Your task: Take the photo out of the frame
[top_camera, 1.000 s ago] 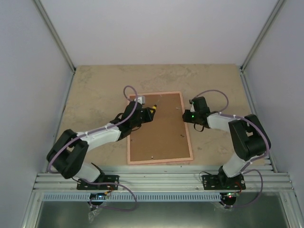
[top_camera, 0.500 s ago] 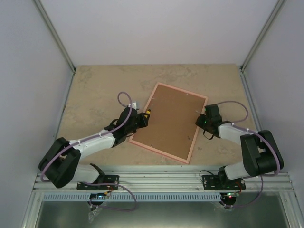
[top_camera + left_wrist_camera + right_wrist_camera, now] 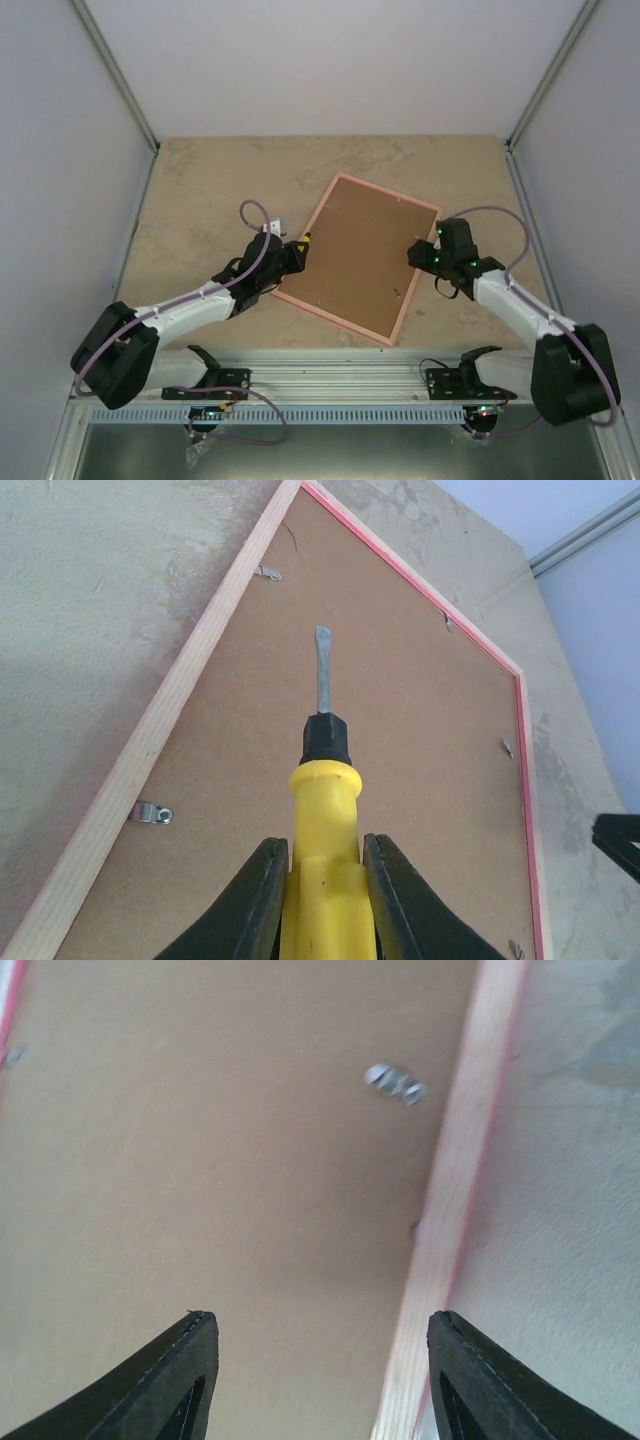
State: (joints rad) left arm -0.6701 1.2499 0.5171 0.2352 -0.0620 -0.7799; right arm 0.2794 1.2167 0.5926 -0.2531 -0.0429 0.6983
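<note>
The frame (image 3: 331, 319) lies face-down, backing board (image 3: 360, 260) up, its long axis slanting near-left to far-right. Left gripper (image 3: 325, 855) clamps a yellow screwdriver (image 3: 322, 790) just inside the frame's left rail. The right gripper (image 3: 320, 1360) gapes empty over its right rail.

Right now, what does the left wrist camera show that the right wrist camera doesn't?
Only the left wrist view: the left gripper shut on a yellow screwdriver, its blade pointing over the board, and a corner of the frame. Only the right wrist view: the empty gap between the right gripper's fingers, above one wooden rail. Both: the frame lying face down with the brown board up, metal clips, and the table. The photo shows in neither.
</note>
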